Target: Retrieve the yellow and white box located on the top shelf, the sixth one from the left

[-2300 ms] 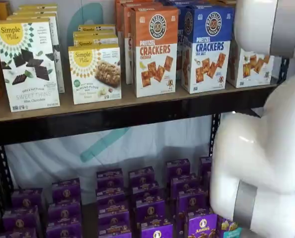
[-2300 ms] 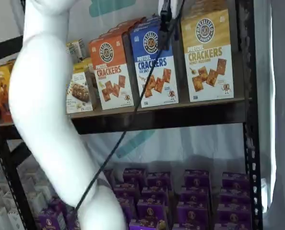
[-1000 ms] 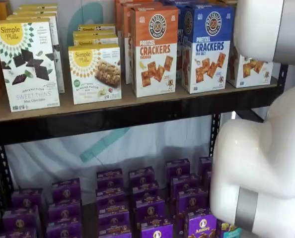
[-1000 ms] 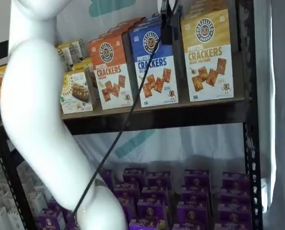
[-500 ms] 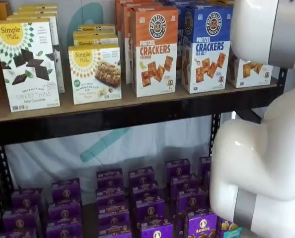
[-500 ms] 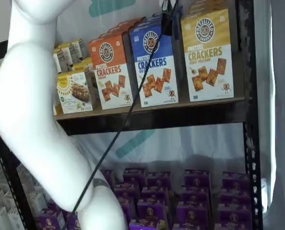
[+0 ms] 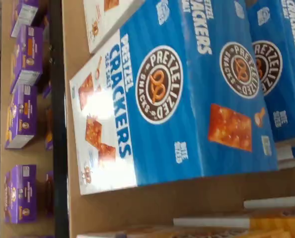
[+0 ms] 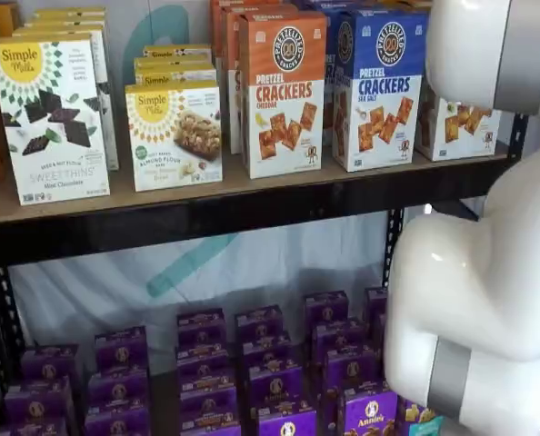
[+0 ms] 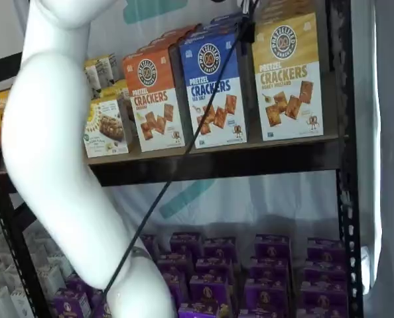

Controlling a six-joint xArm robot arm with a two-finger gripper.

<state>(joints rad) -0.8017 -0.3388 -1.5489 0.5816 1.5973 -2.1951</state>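
tool out of sight in one shelf view, its tip showing in the other, jaws spread; yellow and white box [image 9: 288, 76] upright on top shelf [image 9: 217, 159].

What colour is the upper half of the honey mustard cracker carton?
Yellow; the tall Pretzel Crackers carton shows it best in a shelf view.

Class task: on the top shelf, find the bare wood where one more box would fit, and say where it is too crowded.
Bare board on the top shelf lies along its front edge, widest before the short almond flour box. A narrow gap separates the blue box from the yellow and white box. The orange box and the blue one stand nearly touching: crowded.
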